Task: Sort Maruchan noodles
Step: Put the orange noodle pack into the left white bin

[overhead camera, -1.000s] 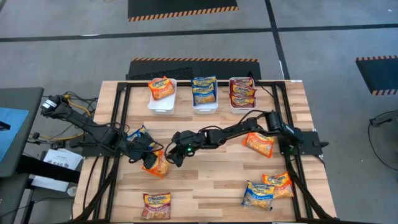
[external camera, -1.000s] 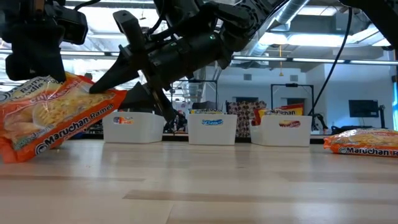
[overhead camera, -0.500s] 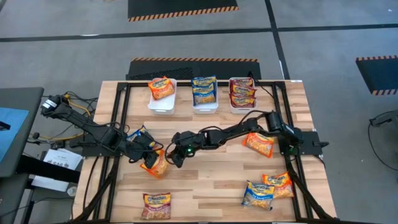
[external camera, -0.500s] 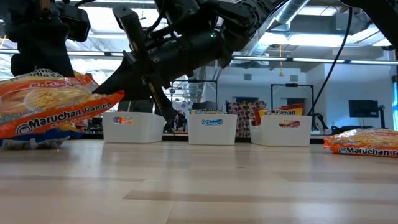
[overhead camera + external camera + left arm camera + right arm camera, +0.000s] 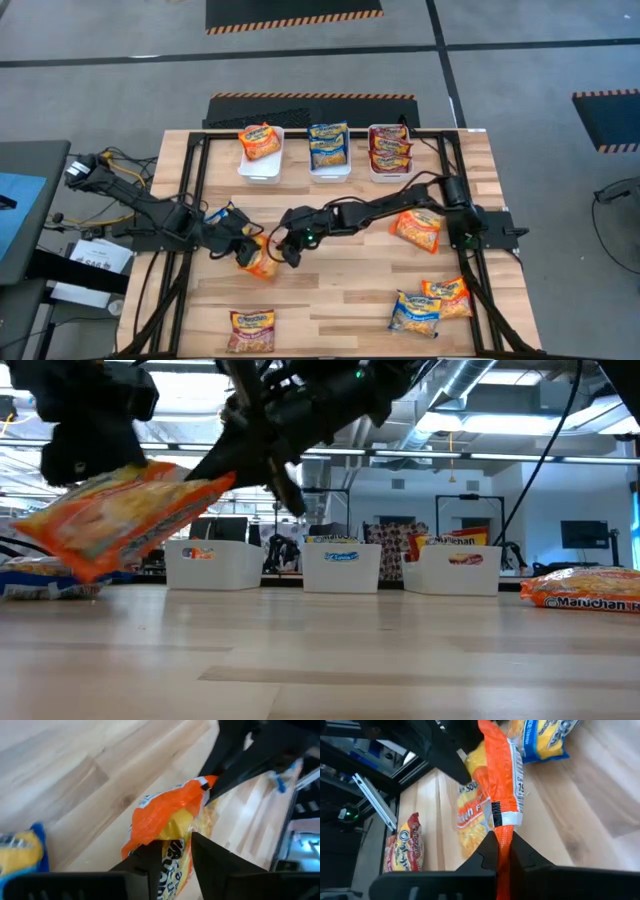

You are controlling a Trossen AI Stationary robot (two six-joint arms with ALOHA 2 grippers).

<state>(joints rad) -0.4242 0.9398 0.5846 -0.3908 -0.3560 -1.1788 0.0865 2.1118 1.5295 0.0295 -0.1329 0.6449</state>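
- The orange packet (image 5: 259, 262) hung in the air above the surface (image 5: 340, 290), left of centre, between the two tools, one at each end.
- The right tool (image 5: 501, 851) was pinched narrow on the packet's crimped edge, as its wrist view showed plainly.
- The left tool (image 5: 174, 851) had its fingers (image 5: 150, 857) set apart astride the other end of the packet; whether they still pressed on the wrapper I could not tell.
- Risk: the right tool held only a thin glossy seam, so the packet could slide out and drop on the surface if the left let go fully.
- Risk: if the left fingers still pinched while the right arm pulled off, the wrapper might tear or the noodles inside crack.
- Risk: a blue packet (image 5: 218, 216) lay just beside the left tool; a falling orange packet could land on it and muddle the next pick.
- Risk: the arms stood close, nearly touching at the packet, so a careless withdrawal could knock them together.
- The bins (image 5: 260, 165) stood side by side at the far edge; a long carry on a seam grip gave time for slipping.
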